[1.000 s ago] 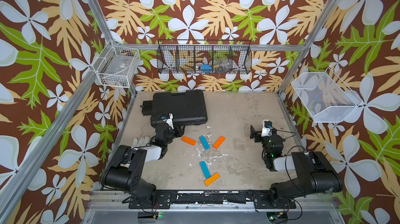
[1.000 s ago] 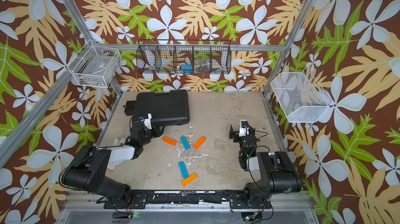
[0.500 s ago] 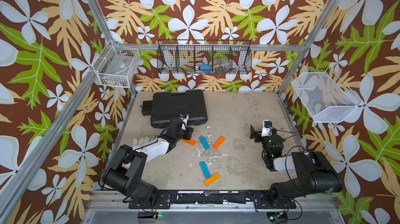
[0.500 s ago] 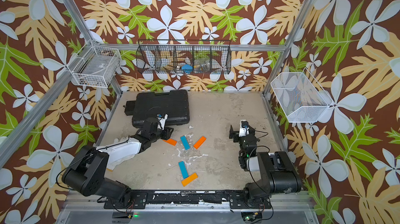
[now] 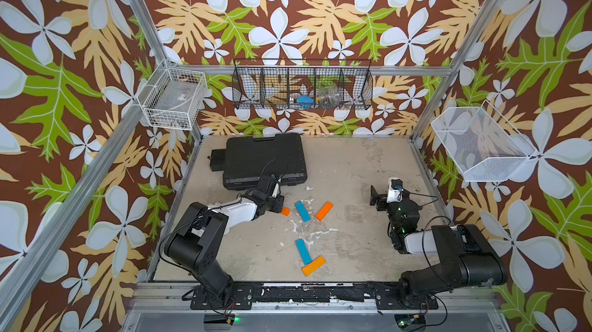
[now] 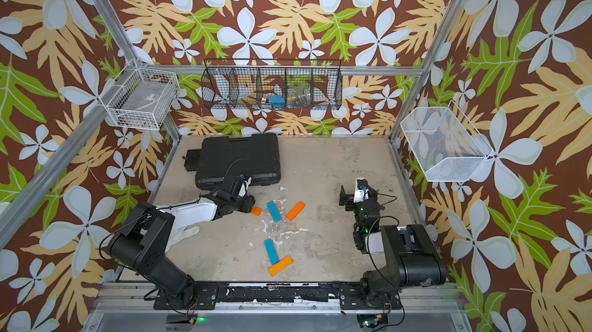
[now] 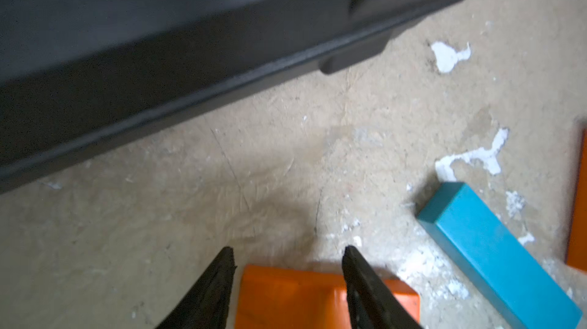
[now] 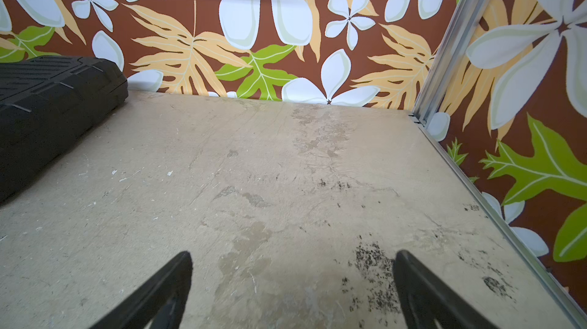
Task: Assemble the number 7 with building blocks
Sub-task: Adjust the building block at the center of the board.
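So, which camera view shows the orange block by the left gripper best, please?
The left wrist view: the orange block lies close up under the left gripper, partly cropped. Both top views show only its end past the gripper. The right wrist view misses it.

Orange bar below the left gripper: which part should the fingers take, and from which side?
Grip the orange bar across its narrow width, fingers on its two long edges midway, coming straight down. It lies flat on the table, so only the thin side faces offer a hold. The left gripper is open, but one finger overlaps the bar in the left wrist view; shifting seems wise.
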